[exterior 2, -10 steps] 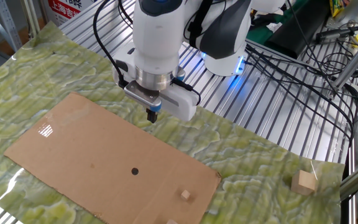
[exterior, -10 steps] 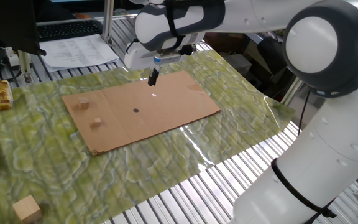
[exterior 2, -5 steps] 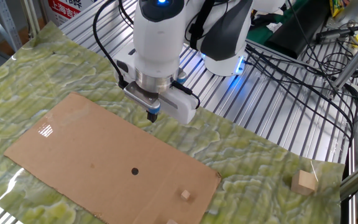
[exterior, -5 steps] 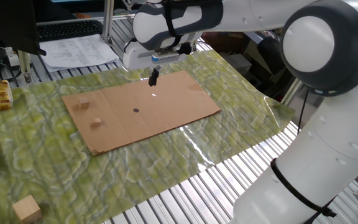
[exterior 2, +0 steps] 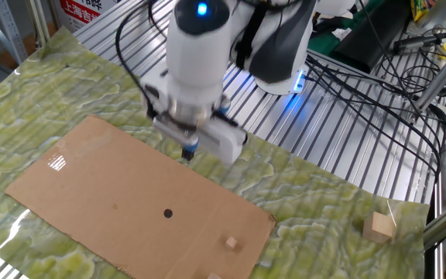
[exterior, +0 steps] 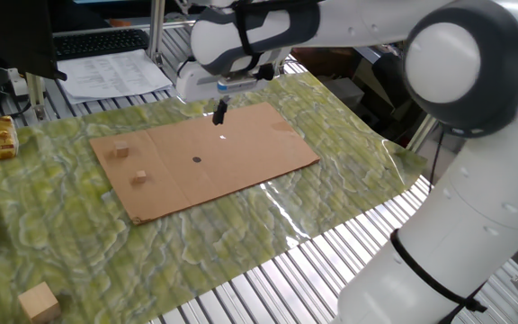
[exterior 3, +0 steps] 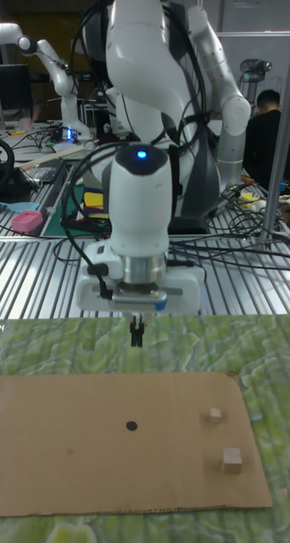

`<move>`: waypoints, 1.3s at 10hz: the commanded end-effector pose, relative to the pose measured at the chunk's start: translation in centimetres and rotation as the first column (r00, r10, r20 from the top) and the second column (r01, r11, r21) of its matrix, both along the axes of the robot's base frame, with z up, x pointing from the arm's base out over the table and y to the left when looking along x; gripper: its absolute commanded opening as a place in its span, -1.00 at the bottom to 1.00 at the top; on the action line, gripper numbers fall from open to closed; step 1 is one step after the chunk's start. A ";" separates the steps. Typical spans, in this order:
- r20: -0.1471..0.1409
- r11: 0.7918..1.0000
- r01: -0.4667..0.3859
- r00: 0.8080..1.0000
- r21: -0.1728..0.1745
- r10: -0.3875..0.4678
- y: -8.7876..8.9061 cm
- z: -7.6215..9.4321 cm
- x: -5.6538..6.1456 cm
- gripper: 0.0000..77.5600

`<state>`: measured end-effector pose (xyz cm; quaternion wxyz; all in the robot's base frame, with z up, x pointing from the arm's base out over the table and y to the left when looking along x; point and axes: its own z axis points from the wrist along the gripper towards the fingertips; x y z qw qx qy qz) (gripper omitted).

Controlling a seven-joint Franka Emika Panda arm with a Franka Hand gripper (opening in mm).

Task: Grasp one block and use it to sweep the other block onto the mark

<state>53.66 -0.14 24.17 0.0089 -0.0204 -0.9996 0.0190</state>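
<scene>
In the tall fixed view, both blocks (exterior 3: 215, 415) (exterior 3: 232, 461) show.

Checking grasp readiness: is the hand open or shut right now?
Shut and empty: in the tall fixed view the hand has its fingertips together, hovering above the cardboard sheet, with no gap visible.

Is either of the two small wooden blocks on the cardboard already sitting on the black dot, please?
No, both small blocks lie near one end of the cardboard, well apart from the black dot.
</scene>
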 end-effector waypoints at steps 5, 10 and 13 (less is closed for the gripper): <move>0.023 0.999 -0.039 0.999 0.021 0.038 1.8 -4.3 7.2 -1.00; -0.020 1.000 -0.030 0.999 0.000 0.030 1.8 -4.3 7.2 -1.00; -0.003 0.999 -0.034 0.999 0.024 0.034 1.8 -4.3 7.2 -1.00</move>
